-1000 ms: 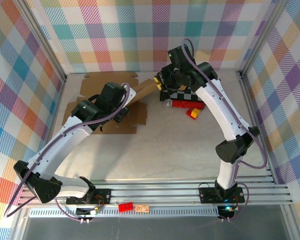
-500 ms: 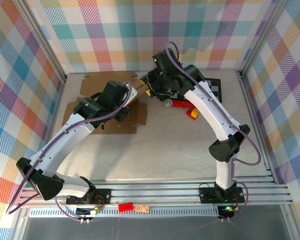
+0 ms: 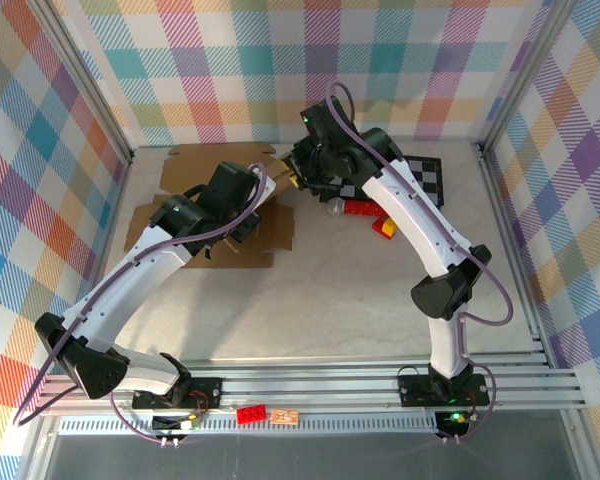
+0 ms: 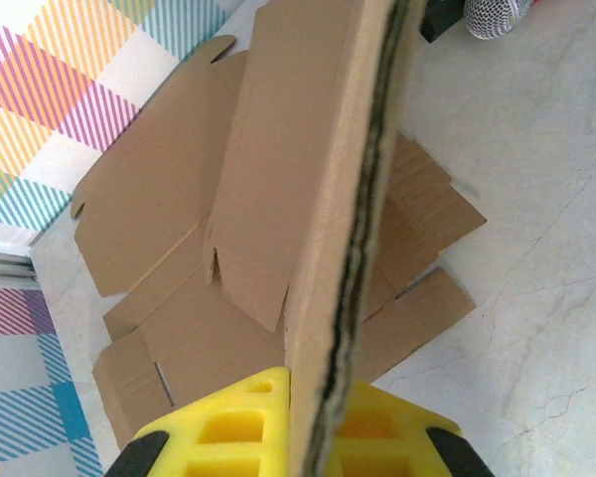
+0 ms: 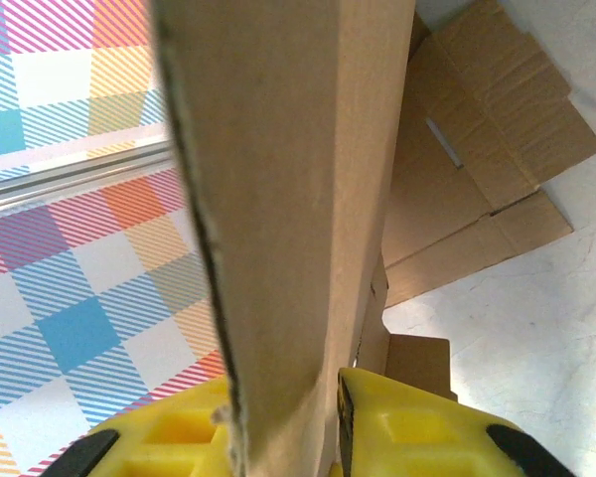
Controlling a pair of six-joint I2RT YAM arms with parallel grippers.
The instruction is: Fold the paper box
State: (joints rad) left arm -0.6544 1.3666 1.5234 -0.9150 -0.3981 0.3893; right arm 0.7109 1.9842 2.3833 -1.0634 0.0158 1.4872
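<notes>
The paper box (image 3: 195, 165) is brown cardboard, lying mostly flat at the back left of the table. One long panel (image 4: 318, 149) is lifted on edge. My left gripper (image 3: 248, 192) is shut on that panel, and in the left wrist view its yellow fingers (image 4: 219, 427) pinch the panel's edge at the gripper (image 4: 318, 422). My right gripper (image 3: 295, 175) is closing on the same raised panel (image 5: 278, 149) from the other end, the cardboard between its yellow pads (image 5: 417, 422) at the gripper (image 5: 288, 427). The flat flaps (image 5: 477, 159) lie below.
A black-and-white chequered board (image 3: 428, 178) lies at the back right. A red brick, a yellow brick (image 3: 388, 228) and a red microphone with a silvery head (image 3: 335, 207) sit just right of the box. A red brick (image 3: 250, 413) rests on the near rail. Plaid walls close three sides.
My right arm has shifted slightly left at the end of the box's raised panel and is now closing on it. The left arm has barely moved.
</notes>
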